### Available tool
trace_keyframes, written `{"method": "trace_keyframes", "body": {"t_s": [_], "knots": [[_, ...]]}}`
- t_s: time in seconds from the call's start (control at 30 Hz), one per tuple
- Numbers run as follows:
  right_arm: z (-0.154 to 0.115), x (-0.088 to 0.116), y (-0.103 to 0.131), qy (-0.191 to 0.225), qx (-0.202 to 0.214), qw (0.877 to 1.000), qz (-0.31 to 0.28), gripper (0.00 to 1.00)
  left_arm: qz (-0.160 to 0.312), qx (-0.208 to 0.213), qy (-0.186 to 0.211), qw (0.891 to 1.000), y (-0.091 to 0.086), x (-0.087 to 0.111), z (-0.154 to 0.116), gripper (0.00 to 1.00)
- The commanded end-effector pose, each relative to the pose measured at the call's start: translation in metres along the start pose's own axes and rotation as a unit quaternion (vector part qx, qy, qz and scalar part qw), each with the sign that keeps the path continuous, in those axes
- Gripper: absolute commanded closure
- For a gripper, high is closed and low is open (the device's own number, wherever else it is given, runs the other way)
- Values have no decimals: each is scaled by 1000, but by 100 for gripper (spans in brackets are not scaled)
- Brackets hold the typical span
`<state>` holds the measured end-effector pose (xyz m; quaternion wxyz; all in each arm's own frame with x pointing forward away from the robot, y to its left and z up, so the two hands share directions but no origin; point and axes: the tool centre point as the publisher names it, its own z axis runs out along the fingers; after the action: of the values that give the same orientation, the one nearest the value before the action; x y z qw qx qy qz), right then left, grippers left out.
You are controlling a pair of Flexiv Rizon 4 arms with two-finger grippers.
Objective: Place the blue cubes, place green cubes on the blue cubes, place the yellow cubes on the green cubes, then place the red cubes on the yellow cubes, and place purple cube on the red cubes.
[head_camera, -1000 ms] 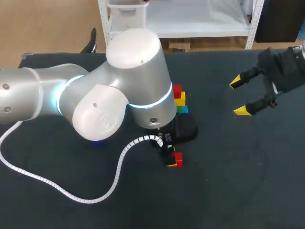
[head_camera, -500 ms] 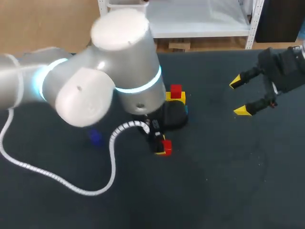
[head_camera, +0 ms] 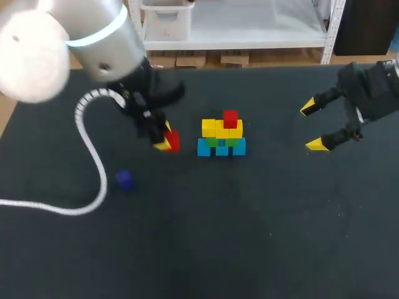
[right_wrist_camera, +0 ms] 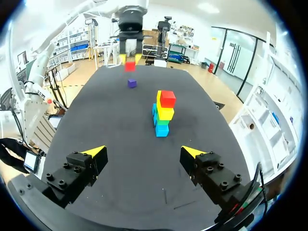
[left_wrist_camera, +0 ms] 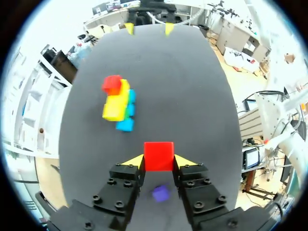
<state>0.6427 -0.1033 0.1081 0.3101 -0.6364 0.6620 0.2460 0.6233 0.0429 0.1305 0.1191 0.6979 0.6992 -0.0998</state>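
A stepped pile (head_camera: 221, 138) stands mid-table: blue cubes (head_camera: 222, 148) at the bottom, green (head_camera: 215, 142) on them, yellow (head_camera: 221, 129) above, one red cube (head_camera: 230, 118) on top. My left gripper (head_camera: 166, 142) hangs left of the pile, shut on a second red cube (head_camera: 171, 141). In the left wrist view that red cube (left_wrist_camera: 159, 156) sits between the yellow tips, with the pile (left_wrist_camera: 118, 106) ahead and the purple cube (left_wrist_camera: 160, 193) below. The purple cube (head_camera: 124, 179) lies alone on the table at the front left. My right gripper (head_camera: 315, 126) stands open and empty at the right.
The left arm's white cable (head_camera: 93, 162) loops over the table's left part. From the right wrist view the pile (right_wrist_camera: 163, 113) is ahead of the open gripper (right_wrist_camera: 144, 153), the purple cube (right_wrist_camera: 132, 83) and the held red cube (right_wrist_camera: 130, 66) farther off.
My left arm has swung from in front of the pile to the back left, carrying the red cube along. The pile and the purple cube have come into full view. The right arm has kept still.
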Motion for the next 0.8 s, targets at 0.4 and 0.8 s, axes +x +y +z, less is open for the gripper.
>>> {"method": "trace_keyframes", "body": {"t_s": [0.4,0.8], "knots": [[1,1,-1,-2,-1,1000,-1,0,29,27,12,999,46,-20,-15,100],[1,1,-1,-2,-1,1000,-1,0,55,25,18,998,73,-49,5,100]]}}
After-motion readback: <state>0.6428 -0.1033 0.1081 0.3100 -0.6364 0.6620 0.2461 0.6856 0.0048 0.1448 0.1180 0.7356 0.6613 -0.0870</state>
